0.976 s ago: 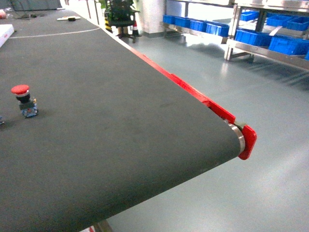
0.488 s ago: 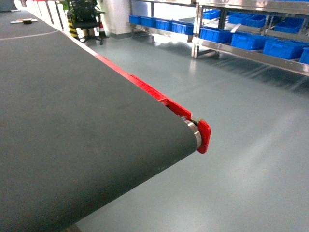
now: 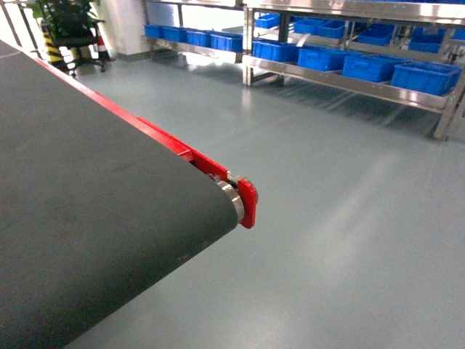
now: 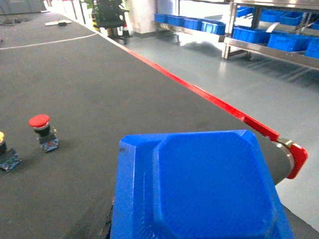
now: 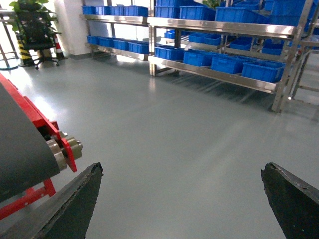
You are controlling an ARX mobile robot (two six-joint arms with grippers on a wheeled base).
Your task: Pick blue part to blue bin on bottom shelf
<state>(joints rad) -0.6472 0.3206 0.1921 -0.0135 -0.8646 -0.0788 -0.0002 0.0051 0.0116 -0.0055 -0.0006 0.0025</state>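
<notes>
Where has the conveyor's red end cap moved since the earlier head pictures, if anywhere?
No. The red end cap still caps the conveyor belt corner; it and the steel shelving both slid left in frame, so the camera turned, not the cap.

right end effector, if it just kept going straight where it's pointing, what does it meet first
Nothing close. The right end effector is open, with bare grey floor ahead. Past that, probably the steel rack's bottom shelf with its blue bins, though depth is hard to judge.

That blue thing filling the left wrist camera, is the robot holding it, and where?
Most likely yes: the blue part sits right at the left arm's camera, but the jaws are hidden beneath it, so the place of hold cannot be told. The right gripper is open and empty.
</notes>
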